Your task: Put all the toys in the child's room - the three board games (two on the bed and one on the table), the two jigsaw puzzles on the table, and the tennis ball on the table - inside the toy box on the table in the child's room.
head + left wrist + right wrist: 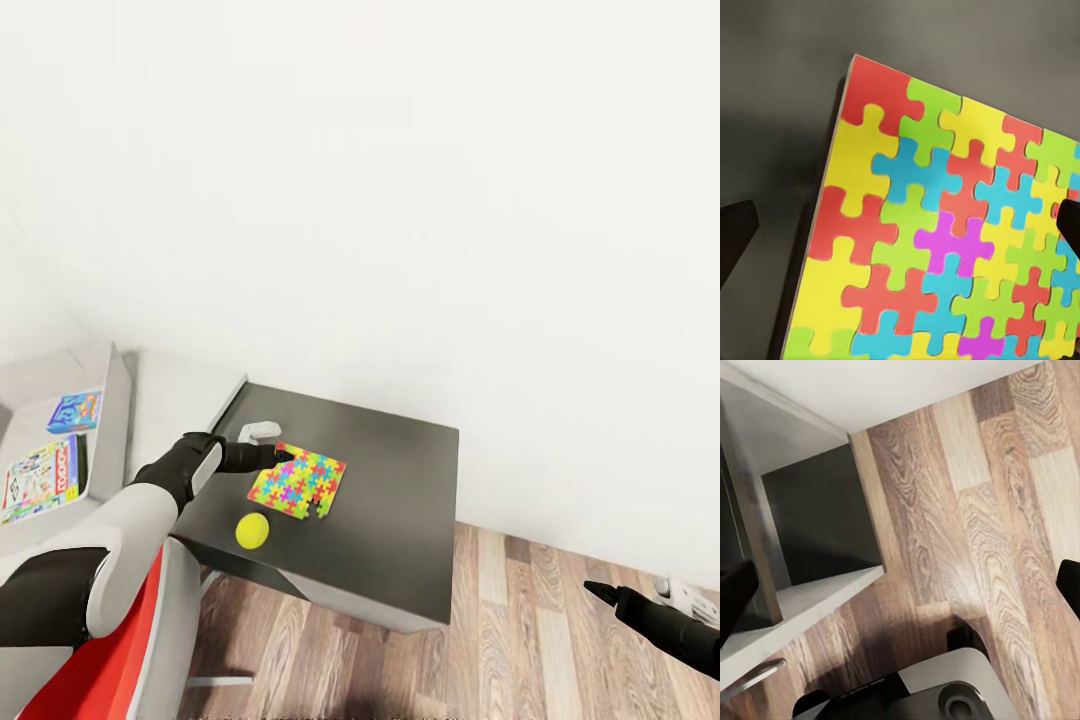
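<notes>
- Your left jaws (283, 456) hang spread at the far-left corner of the flat multicoloured jigsaw puzzle square (298, 479), which lies flat on the dark grey square surface (400, 520). I judge the main risk to be that the thin board gives the fingers no edge to bite, so closing from above may just skate over it or push it along.
- A push to the right or toward you could slide the puzzle to the near edge and onto the wood-plank floor (520, 640).
- The small yellow-green tennis ball (252, 531) sits near the puzzle's near-left corner, apart from it. Bump it with the forearm and it will likely roll off.
- The left wrist view shows what the head view cannot: the puzzle (945, 232) has a thin pale side and stands slightly off the surface, with one dark fingertip (735, 232) left of that edge and the other over the pieces.
- The head view alone gives you two colourful board game boxes (40, 478) in the pale grey toy box at far left.
- Your right jaws (600, 592) hang spread low over the floor, holding nothing; the right wrist view adds the surface's underside and the robot's base.
</notes>
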Tool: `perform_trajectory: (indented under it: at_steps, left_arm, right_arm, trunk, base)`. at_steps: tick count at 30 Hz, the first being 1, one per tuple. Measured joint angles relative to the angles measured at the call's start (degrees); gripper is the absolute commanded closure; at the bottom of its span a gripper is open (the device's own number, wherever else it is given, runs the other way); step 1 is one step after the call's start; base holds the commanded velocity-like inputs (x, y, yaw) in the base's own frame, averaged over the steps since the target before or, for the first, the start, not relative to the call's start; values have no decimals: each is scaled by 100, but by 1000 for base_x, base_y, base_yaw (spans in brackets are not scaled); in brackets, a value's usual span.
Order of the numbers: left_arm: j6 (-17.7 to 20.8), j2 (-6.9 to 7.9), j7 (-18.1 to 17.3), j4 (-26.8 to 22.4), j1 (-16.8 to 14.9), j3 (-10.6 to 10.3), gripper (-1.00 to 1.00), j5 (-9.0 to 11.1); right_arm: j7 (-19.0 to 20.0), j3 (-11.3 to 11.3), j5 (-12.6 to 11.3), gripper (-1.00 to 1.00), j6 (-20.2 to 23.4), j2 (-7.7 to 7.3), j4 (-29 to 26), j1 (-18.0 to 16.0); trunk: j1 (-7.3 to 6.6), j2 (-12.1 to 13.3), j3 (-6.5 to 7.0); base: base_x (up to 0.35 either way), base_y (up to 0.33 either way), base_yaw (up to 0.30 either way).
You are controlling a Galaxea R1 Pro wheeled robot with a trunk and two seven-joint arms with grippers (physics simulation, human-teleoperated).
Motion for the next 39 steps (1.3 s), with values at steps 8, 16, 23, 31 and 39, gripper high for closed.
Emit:
perform_trajectory:
  at_steps: [8,16,23,31,39]
  left_arm:
    - [0,0,2,0,1,0,-100,-1]
    - [-1,2,-9,-39,-6,1,-100,-29]
    - [-9,-4,1,-196,-5,-3,-100,-59]
    - [-18,-5,-1,-281,-4,0,-100,-55]
    - [-13,-2,1,-290,-3,6,-100,-15]
  right_arm:
    - [4,0,-1,-100,0,0,0,1]
    - [8,0,-1,-100,-7,0,0,-1]
    - [8,-5,-7,-100,-23,0,0,-3]
    - [8,-9,-14,-100,-31,0,-2,-1]
    - [8,-9,-19,-100,-35,0,0,0]
  trunk:
    - [0,0,-75]
    - [-3,-5,-149]
    - [-3,-5,-216]
    - [-2,-4,-252]
    - [-2,-3,-255]
  base:
    - [0,0,0]
    - [0,0,0]
    - [0,-1,0]
    - [0,-161,0]
    - [0,-47,0]
